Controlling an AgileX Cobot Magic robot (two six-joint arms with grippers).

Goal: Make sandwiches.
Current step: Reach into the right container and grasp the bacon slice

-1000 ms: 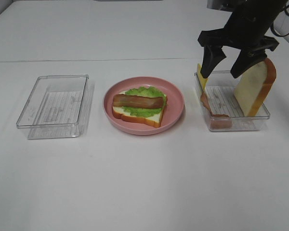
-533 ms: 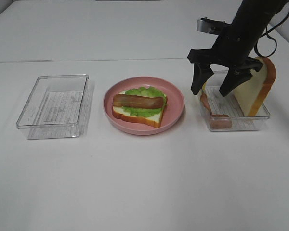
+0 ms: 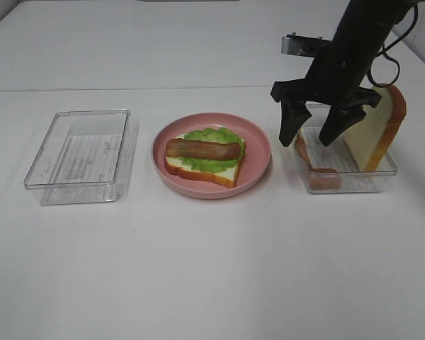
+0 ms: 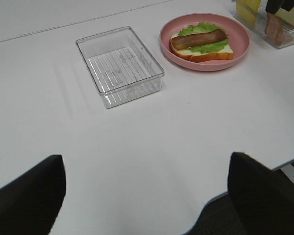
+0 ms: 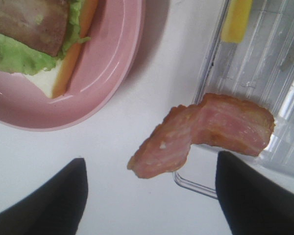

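Note:
The part-built sandwich (image 3: 202,152) lies on the pink plate (image 3: 258,161): one bread slice, green lettuce, and a brown bacon strip on top. In the left wrist view the sandwich (image 4: 201,41) is small and far off. A second bacon strip (image 3: 309,161) hangs over the left wall of the right tray (image 3: 361,183). My right gripper (image 3: 309,139) hovers open just above that strip. The right wrist view shows the bacon (image 5: 201,132) between the spread fingers (image 5: 49,200), touching neither. A bread slice (image 3: 375,127) leans in that tray beside yellow cheese (image 5: 236,19). My left gripper (image 4: 147,196) is open and holds nothing.
An empty clear tray (image 3: 81,152) stands left of the plate and shows in the left wrist view too (image 4: 120,66). Open white tabletop lies in front of the plate and trays. The table's near edge (image 4: 245,181) shows beneath the left gripper.
My right gripper has come down and shifted left, from above the tray's back to just over the bacon strip on its left wall. Nothing else has moved.

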